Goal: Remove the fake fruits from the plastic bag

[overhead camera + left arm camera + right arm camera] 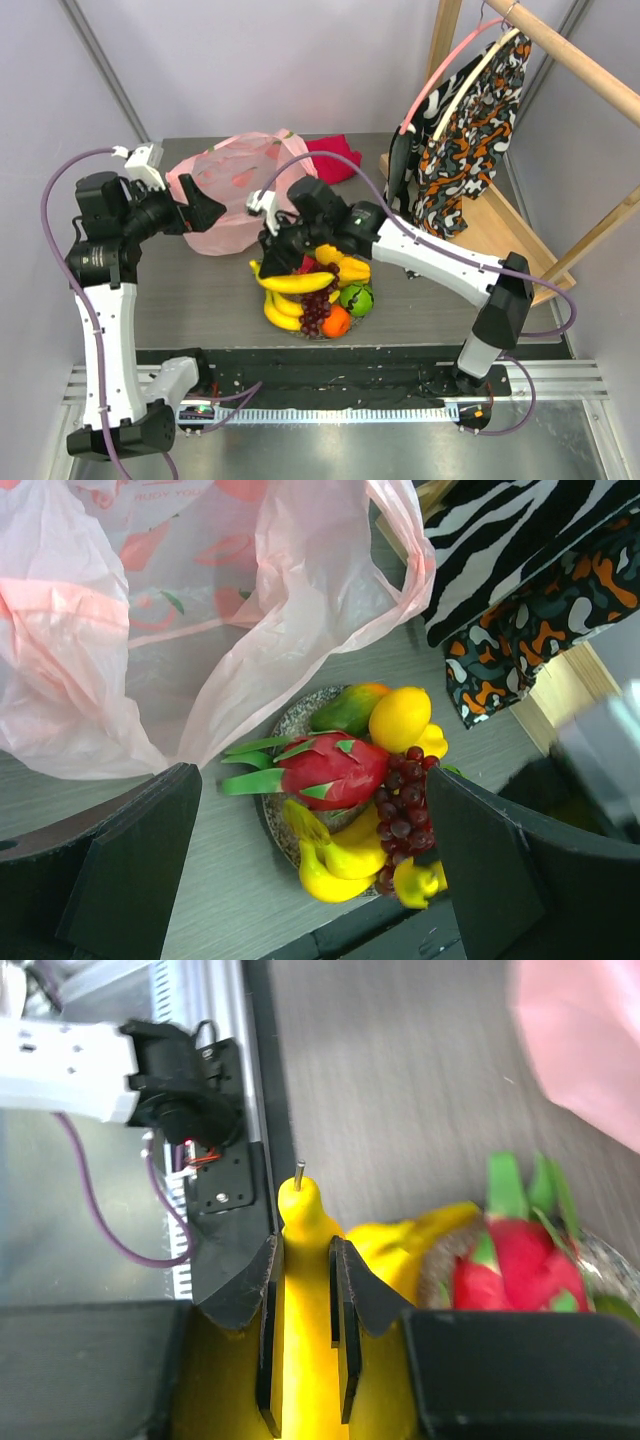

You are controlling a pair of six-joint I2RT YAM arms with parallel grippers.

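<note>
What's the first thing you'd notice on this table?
The bright heap of glossy plastic fruits in the middle of the table jumps out first, with the right gripper pinching one long yellow plastic banana. Just behind it to the left lies a crinkly pale pink plastic bag, and black, white and orange patterned clothes hang on a wooden rack at the right.

White shells and black joints on both arms (100,340), looping purple cables (44,215), black wedge-shaped tool fingers (130,870).
</note>
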